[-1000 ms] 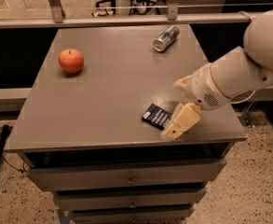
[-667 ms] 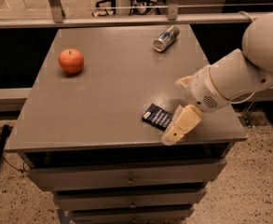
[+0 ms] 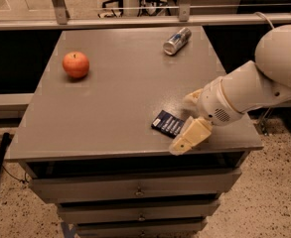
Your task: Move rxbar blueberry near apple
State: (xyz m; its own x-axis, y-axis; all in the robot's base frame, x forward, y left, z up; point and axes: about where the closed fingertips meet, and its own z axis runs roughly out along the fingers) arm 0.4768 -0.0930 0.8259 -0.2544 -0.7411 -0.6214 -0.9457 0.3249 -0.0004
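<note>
The rxbar blueberry (image 3: pixel 168 123), a flat dark navy wrapper with white text, lies on the grey table (image 3: pixel 115 98) near its front right edge. The red-orange apple (image 3: pixel 76 64) sits far off at the table's left, towards the back. My gripper (image 3: pixel 189 118) is at the bar's right end, low over the table. It is open, with one cream finger behind the bar and the other finger (image 3: pixel 188 137) in front of it at the table edge. The bar's right end is partly hidden by the gripper.
A silver-and-blue drink can (image 3: pixel 177 40) lies on its side at the back right of the table. My white arm (image 3: pixel 264 83) reaches in from the right. Drawers (image 3: pixel 135 190) sit under the tabletop. A railing runs behind the table.
The gripper has shifted slightly down and towards the table's front edge around the bar. The bar, apple and can have not moved.
</note>
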